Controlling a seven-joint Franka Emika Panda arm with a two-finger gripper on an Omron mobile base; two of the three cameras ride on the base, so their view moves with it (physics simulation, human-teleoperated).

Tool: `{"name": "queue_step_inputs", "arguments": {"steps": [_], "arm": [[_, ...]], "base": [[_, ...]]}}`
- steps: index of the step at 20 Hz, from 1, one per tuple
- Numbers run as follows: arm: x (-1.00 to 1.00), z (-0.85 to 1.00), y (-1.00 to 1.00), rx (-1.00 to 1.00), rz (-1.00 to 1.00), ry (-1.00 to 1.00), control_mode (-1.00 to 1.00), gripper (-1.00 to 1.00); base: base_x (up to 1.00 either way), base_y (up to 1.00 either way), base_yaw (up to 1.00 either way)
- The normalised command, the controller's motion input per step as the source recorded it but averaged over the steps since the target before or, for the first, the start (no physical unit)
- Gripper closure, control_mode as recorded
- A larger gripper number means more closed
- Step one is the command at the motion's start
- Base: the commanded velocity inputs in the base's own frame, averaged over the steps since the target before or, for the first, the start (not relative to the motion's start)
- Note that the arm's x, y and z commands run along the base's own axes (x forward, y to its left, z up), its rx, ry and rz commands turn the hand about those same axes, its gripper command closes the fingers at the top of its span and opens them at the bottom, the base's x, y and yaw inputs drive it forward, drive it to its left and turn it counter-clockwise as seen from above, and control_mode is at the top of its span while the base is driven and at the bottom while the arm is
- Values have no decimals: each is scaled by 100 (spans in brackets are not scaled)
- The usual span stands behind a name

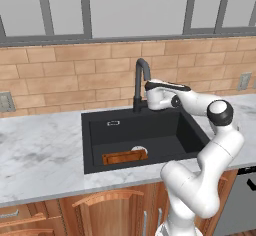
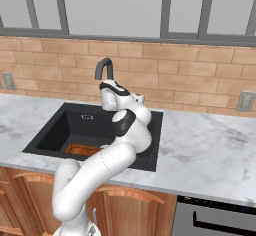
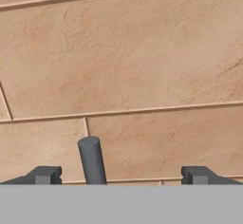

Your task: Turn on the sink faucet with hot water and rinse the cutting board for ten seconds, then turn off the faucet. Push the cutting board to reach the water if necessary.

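The black gooseneck sink faucet [image 1: 141, 75] [image 2: 103, 67] stands behind the black sink [image 1: 100, 130] [image 2: 52, 132]. My gripper [image 1: 146, 101] [image 2: 106, 91] is at the faucet's base, right of the stem. In the hand view the gripper [image 3: 121, 175] is open, and the short dark lever [image 3: 91, 159] stands between its tips, nearer the left one, against brick. The orange-brown cutting board [image 1: 125, 156] [image 2: 82, 150] lies flat at the basin's front, next to the white drain [image 1: 139, 150]. The water is out of view.
Marble counter [image 1: 40, 150] [image 2: 210, 145] runs on both sides of the sink. The brick backsplash [image 3: 142, 66] is close behind the hand. Wall outlets [image 1: 5, 101] [image 2: 245, 101] sit on the bricks. A silver overflow slot [image 1: 113, 123] marks the basin's back wall.
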Motion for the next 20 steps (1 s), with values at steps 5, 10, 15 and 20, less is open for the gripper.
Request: {"name": "queue_step_inputs", "arguments": {"steps": [5, 10, 15, 20], "arm": [[2, 0, 0, 0, 0, 0, -100, -100], [5, 0, 0, 0, 0, 0, -100, -100], [9, 0, 0, 0, 0, 0, -100, -100], [5, 0, 0, 0, 0, 0, -100, -100]], "base": [[0, 0, 0], [0, 0, 0], [0, 0, 0], [0, 0, 0]]}}
